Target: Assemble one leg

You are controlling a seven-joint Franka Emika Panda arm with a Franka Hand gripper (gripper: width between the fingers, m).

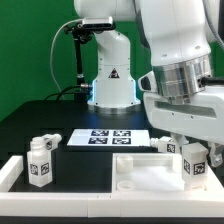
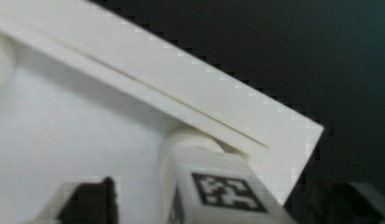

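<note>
**A:** Fingers, what state?

**B:** Wrist view has the fingers (image 2: 91,202) closed, one dark pad on each side of the leg (image 2: 215,186). They're gripping it.

**A:** Where's the leg?

**B:** Lower right of the exterior view. It stands upright right under the arm's hand, tag facing the camera. It's at the right end of the white square piece (image 1: 140,172). Wrist view puts it by that piece's raised corner rim. Cannot tell if it touches the rim.

**A:** Anything else around?

**B:** There's a second peg (image 1: 170,147) just behind the leg, toward center. More pegs (image 1: 40,165) sit at lower left, well apart from the arm. The marker board (image 1: 110,137) lies flat at center on the black tabletop (image 1: 50,125), between the white square piece and the robot base (image 1: 112,85).
</note>
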